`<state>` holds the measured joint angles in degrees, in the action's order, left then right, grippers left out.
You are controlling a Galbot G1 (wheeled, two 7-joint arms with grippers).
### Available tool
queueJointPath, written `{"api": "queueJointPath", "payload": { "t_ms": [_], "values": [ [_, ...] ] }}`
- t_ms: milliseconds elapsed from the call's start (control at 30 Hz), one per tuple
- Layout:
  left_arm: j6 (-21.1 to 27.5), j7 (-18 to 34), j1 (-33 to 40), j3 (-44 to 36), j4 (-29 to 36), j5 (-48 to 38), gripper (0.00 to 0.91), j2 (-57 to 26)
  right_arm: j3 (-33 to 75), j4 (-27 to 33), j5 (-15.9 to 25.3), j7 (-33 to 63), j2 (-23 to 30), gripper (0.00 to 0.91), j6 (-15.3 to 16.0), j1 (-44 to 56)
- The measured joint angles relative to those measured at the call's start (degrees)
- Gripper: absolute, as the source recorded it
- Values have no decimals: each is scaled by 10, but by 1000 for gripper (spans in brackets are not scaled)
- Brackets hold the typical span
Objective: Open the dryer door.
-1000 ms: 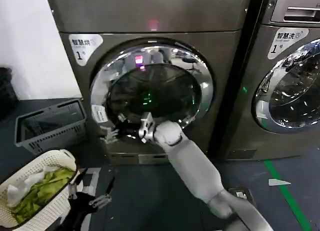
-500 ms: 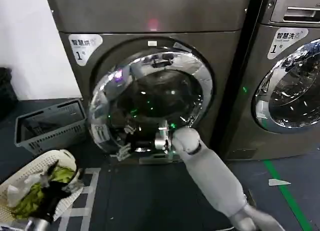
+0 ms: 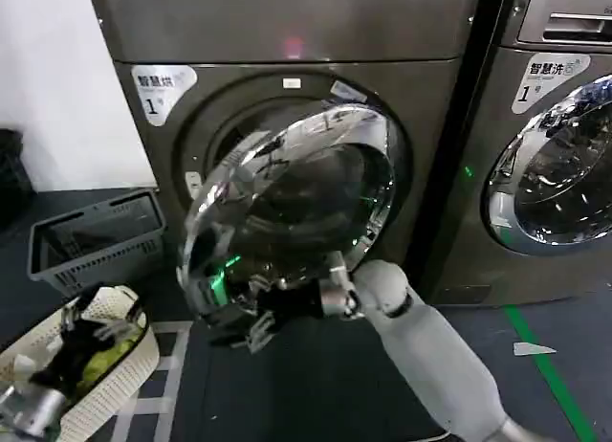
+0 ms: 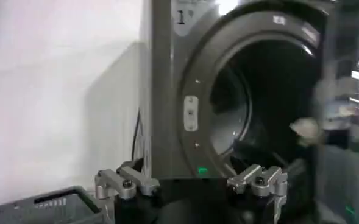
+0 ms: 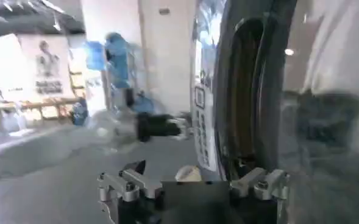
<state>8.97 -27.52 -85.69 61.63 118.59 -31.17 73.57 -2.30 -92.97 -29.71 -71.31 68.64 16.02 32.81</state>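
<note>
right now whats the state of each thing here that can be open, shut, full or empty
chrome-rimmed round dark-glass dryer door: partly open, swung off the grey-bronze front.
dryer drum opening: uncovered, dark inside.
neighbouring LG-marked machine's round chrome door: shut.
right gripper: open, at the dryer door's lower edge.
left gripper: open, low over the basket.
cream plastic laundry basket: holds green cloth.
grey plastic crate: contents unclear.

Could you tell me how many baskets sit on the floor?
2: a grey slatted plastic basket beside the machine on the robot's left, and a cream woven basket nearer, under the left gripper.
</note>
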Motion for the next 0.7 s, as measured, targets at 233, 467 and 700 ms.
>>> {"api": "queueJointPath", "payload": {
  "t_ms": [233, 467, 700],
  "values": [
    [54, -15, 30, -40, -16, -47, 907, -70, 32, -4, -5, -99, -39, 907, -45, 25],
    [111, -48, 71, -86, -35, -84, 907, -112, 57, -5, -14, -122, -63, 907, -73, 51],
    [100, -74, 121, -157, -75, -119, 907, -143, 104, -21, -32, -124, -93, 907, -88, 84]
  ]
}}
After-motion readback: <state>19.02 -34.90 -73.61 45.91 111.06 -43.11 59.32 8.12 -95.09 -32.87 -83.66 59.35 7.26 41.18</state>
